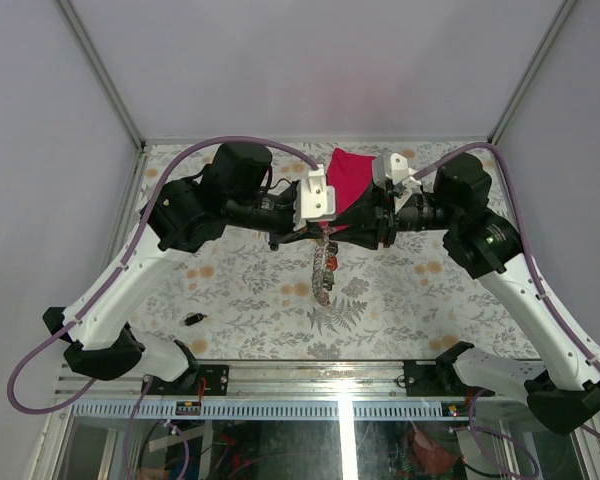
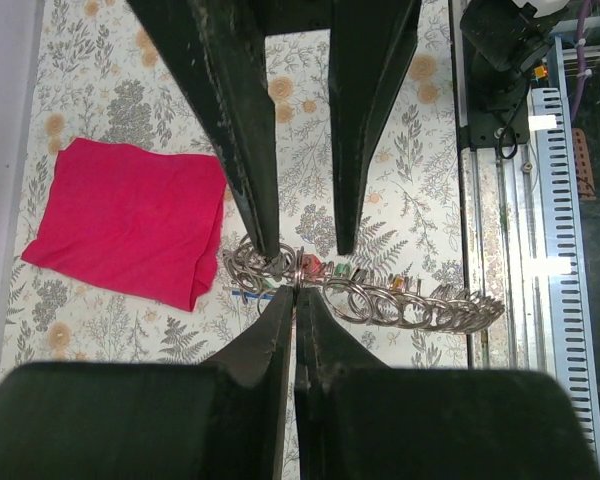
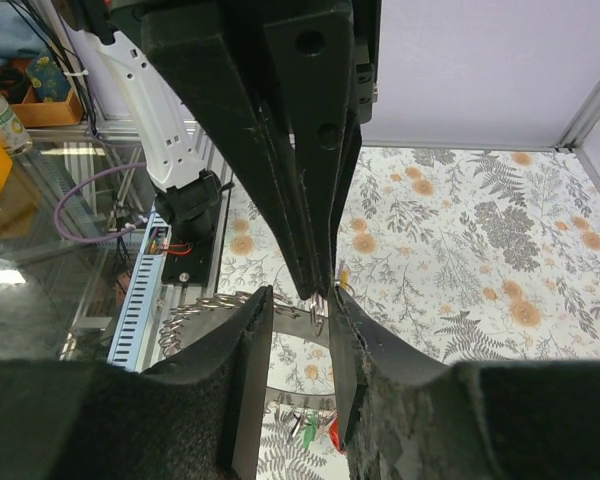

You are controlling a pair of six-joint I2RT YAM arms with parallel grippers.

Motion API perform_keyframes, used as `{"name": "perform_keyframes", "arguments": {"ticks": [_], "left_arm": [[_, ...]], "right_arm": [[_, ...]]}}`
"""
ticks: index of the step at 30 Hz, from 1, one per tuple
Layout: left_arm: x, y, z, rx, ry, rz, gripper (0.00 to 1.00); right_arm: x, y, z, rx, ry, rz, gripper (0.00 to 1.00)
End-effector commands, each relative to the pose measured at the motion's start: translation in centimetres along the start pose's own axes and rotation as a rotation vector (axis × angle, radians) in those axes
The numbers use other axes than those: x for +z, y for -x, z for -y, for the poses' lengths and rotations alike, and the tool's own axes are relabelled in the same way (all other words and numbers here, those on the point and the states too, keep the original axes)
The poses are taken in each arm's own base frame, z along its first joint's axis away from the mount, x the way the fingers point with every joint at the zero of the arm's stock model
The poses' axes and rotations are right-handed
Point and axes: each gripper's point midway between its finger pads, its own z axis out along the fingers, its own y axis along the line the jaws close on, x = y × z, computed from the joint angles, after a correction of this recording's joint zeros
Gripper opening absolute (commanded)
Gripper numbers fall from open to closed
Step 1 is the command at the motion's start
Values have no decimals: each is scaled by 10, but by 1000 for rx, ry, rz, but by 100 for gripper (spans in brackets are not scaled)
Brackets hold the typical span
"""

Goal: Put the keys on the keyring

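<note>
A chain of small metal rings [image 2: 410,305] with red, green and orange keys [image 2: 340,269] hangs between my two grippers above the table's middle, and its tail [image 1: 325,285] hangs clear of the table. My left gripper [image 2: 296,292] is shut on one small ring at the top of the chain. My right gripper [image 3: 302,300] faces it, open, with its fingers [image 2: 250,150] on either side of the left fingertips and that ring. The grey band of the keyring [image 3: 291,326] shows behind, and green and red keys [image 3: 305,428] hang below it. A black key [image 1: 192,319] lies alone at the front left.
A red folded cloth [image 1: 348,175] lies at the back of the flowered table, just behind the grippers. A metal rail with the arm bases [image 1: 310,380] runs along the near edge. Pale enclosure walls stand on the left, right and back.
</note>
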Motion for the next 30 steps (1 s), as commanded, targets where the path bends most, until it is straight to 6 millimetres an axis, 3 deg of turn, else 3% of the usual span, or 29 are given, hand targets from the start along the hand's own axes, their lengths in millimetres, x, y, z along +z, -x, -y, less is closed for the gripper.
{"name": "perform_keyframes", "arguments": {"ticks": [1, 7, 16, 24, 30], "left_arm": [[-7, 21, -5, 49, 30, 53, 0], [-6, 19, -6, 39, 34, 47, 0], [-6, 18, -6, 40, 37, 43, 0], [-7, 18, -6, 42, 40, 43, 0], [-6, 18, -6, 40, 38, 42, 0]], "right_arm": [[8, 3, 1, -2, 45, 32, 35], [16, -5, 2, 12, 61, 22, 35], [19, -16, 5, 10, 37, -17, 24], [16, -23, 10, -3, -1, -53, 31], [16, -21, 10, -9, -2, -49, 19]]}}
